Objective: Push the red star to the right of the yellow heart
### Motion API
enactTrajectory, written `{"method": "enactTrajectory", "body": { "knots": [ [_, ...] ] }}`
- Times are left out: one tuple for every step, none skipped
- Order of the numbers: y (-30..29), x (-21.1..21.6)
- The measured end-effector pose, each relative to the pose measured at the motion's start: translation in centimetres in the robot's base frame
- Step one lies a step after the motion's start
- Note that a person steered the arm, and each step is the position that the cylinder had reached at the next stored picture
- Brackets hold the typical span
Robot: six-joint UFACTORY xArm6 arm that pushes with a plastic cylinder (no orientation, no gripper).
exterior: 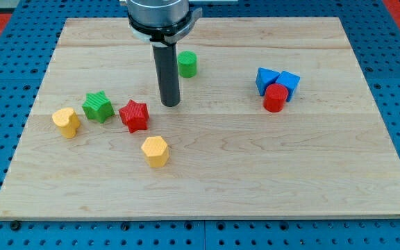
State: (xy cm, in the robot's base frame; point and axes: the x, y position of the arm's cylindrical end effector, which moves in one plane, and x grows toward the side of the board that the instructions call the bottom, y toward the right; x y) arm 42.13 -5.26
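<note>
The light was bright and even from overhead, with no glare on the table. Shadows were faint and short beneath the blocks. Everything looked sharp, without blur or edge distortion.

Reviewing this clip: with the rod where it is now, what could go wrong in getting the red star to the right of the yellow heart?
The green star block sits between the yellow heart block and the red star block; further pushing toward the view's left could shove it into the heart. My tip stands apart, up-right of the red star, and a diagonal push could drive it onto the yellow hexagonal block.
</note>
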Motion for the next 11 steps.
{"method": "enactTrajectory", "body": {
  "knots": [
    [0.0, 5.0],
    [0.2, 4.3],
    [0.2, 4.3],
    [0.9, 4.5],
    [0.9, 3.8],
    [0.5, 3.8],
    [0.4, 2.7],
    [-4.5, 3.2],
    [-8.4, 6.2],
    [-7.9, 6.3],
    [-6.9, 6.2]
  ]
}}
